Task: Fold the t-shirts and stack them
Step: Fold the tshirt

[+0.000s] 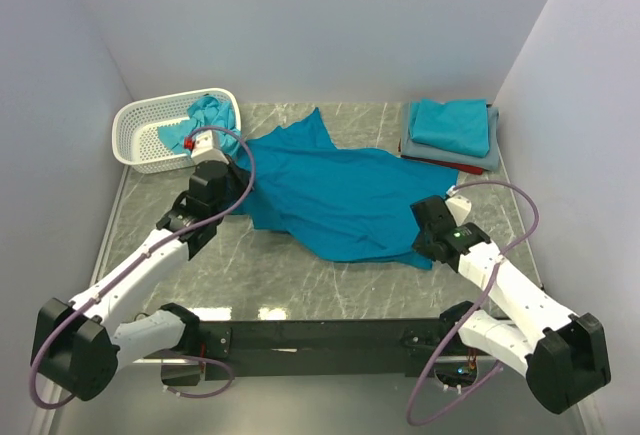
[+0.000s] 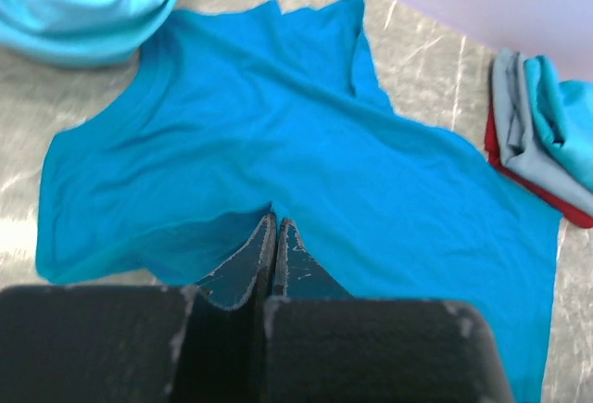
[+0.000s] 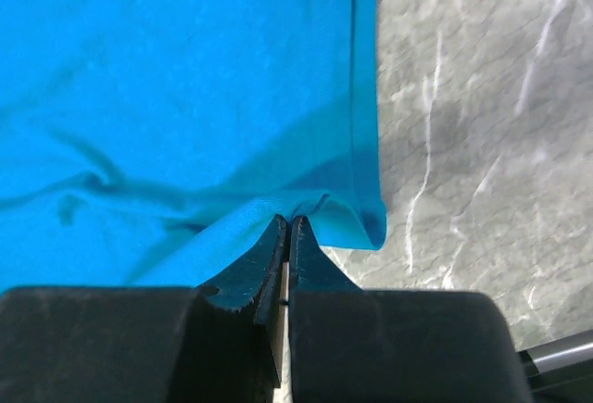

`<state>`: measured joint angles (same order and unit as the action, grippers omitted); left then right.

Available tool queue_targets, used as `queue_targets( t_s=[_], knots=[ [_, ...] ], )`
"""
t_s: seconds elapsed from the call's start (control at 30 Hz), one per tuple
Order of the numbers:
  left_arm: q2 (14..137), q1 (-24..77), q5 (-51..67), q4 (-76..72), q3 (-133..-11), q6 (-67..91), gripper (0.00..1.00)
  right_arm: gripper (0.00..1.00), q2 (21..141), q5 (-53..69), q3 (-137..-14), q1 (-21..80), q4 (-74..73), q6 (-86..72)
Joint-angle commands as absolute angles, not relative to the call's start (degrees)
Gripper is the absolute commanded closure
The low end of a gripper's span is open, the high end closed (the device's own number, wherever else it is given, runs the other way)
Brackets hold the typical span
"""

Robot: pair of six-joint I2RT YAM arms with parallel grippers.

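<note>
A teal-blue t-shirt (image 1: 330, 195) lies spread and slightly rumpled across the middle of the table. My left gripper (image 1: 240, 183) is at the shirt's left edge, and its closed fingertips (image 2: 278, 224) pinch the near edge of the fabric (image 2: 278, 125). My right gripper (image 1: 428, 233) is at the shirt's near right corner. In the right wrist view it (image 3: 289, 223) is shut on the hem, which puckers up around the tips next to the shirt's corner (image 3: 366, 227). At the back right sits a stack of folded t-shirts (image 1: 452, 133): teal on top, then grey, then red.
A white lattice basket (image 1: 150, 135) stands at the back left, and a crumpled turquoise t-shirt (image 1: 210, 110) hangs over its right rim. Grey marble table (image 3: 473, 144) shows to the right of the shirt's hem. White walls close in the left, back and right sides.
</note>
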<state>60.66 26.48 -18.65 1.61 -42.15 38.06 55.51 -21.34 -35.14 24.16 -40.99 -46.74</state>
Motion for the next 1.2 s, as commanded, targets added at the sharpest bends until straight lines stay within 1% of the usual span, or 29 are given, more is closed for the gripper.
queue_targets(
  t_s=[0.0, 0.4, 0.87, 1.17],
  knots=[
    [62.48, 25.32, -15.56, -4.65, -45.88, 35.16, 1.0, 1.0, 56.6, -21.88, -38.05, 22.24, -38.06, -44.04],
    [71.97, 22.41, -12.04, -11.6, -50.44, 32.87, 1.0, 1.0, 59.59, -21.36, -39.37, 17.23, -36.91, -40.7],
    [85.5, 19.78, -8.0, -15.38, -58.52, 31.2, 1.0, 1.0, 64.25, -21.36, -39.55, 14.15, -34.28, -39.73],
    [91.57, 18.11, -6.33, -16.7, -63.54, 30.41, 1.0, 1.0, 67.76, -21.18, -41.48, 12.39, -33.05, -39.02]
  ],
)
